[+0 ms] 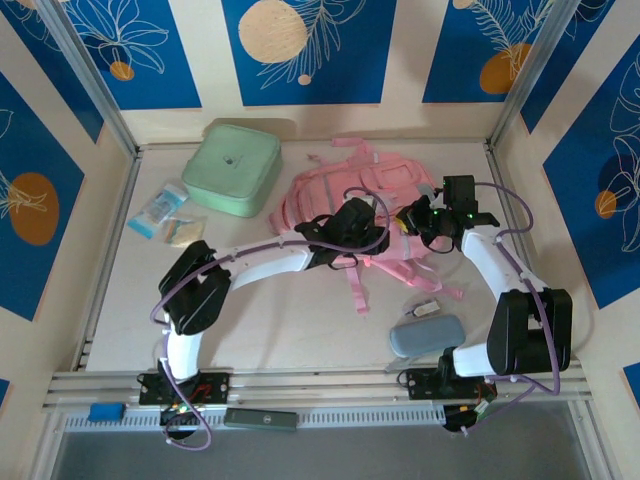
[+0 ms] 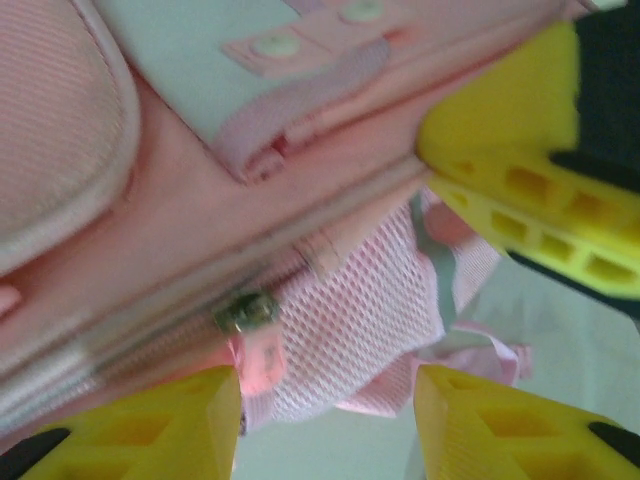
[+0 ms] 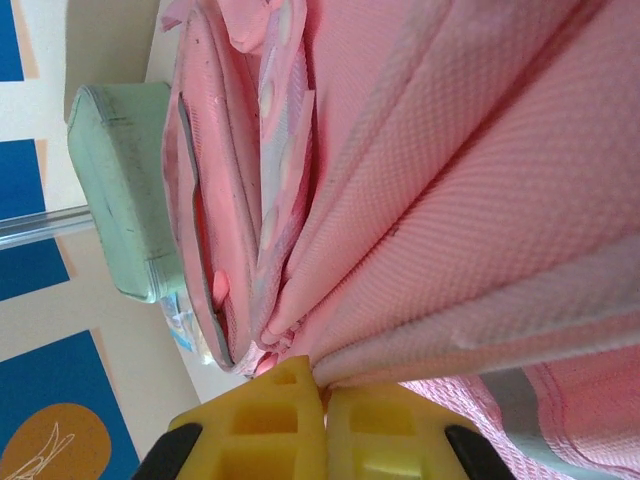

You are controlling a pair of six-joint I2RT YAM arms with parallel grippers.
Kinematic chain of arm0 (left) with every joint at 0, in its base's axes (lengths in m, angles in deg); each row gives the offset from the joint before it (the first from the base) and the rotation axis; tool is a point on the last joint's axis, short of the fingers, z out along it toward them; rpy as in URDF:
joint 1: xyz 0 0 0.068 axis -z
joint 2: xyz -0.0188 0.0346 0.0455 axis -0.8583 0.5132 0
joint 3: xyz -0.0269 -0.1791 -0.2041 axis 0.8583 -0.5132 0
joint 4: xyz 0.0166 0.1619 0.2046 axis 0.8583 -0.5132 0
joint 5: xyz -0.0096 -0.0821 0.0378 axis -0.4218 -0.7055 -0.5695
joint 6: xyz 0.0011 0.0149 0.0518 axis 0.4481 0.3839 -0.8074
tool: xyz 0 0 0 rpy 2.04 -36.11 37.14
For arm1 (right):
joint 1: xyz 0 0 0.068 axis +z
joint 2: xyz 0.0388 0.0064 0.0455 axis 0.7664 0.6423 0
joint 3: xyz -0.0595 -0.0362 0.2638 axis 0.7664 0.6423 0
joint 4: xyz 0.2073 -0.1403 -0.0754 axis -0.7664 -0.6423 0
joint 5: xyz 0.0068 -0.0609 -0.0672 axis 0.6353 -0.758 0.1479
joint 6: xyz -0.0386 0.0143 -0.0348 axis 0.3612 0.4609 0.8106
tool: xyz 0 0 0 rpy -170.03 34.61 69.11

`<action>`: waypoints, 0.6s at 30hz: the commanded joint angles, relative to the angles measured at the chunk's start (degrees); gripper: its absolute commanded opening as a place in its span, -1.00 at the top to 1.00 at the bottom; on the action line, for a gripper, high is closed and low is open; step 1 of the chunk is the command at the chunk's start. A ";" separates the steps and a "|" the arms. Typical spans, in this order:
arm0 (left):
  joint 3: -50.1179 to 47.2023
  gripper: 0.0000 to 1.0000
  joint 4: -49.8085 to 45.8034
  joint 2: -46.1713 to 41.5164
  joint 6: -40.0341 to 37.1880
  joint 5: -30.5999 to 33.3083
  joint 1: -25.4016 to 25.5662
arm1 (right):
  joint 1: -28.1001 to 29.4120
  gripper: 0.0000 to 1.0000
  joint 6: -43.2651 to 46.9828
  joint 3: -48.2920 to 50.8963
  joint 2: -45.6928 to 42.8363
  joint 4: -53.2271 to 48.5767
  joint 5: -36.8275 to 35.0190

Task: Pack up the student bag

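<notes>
- The pink backpack (image 1: 345, 200) lies flat in the middle of the table (image 1: 300, 320), a little toward the far edge. Its straps trail toward the near edge.
- The left gripper (image 2: 325, 410) is over the middle of the backpack with its yellow fingers (image 2: 150, 425) apart and nothing clamped between them.
- A metal zip pull (image 2: 250, 312) sits on the zip line just beside one of those fingers, next to a pink mesh pocket (image 2: 360, 320). Whether the finger touches the pull is unclear.
- The right gripper (image 3: 325, 400) is at the backpack's right side. Its two fingers are pressed together and pinch a fold of the pink fabric, which fans out from the grip.
- A mint green case (image 1: 232, 168) sits toward the far left corner of the table, just beside the backpack.
- Two small packets (image 1: 160, 210) lie near the left edge, close to the green case.
- A grey pouch (image 1: 426, 335) rests near the near edge on the right side, beside the right arm's base. A small pale item (image 1: 425, 308), too small to identify, lies just beyond it.
</notes>
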 commanded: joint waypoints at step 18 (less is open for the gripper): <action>14.15 0.43 -5.96 10.44 -0.28 9.12 -0.13 | 4.34 1.00 -2.39 0.76 -2.11 5.74 2.98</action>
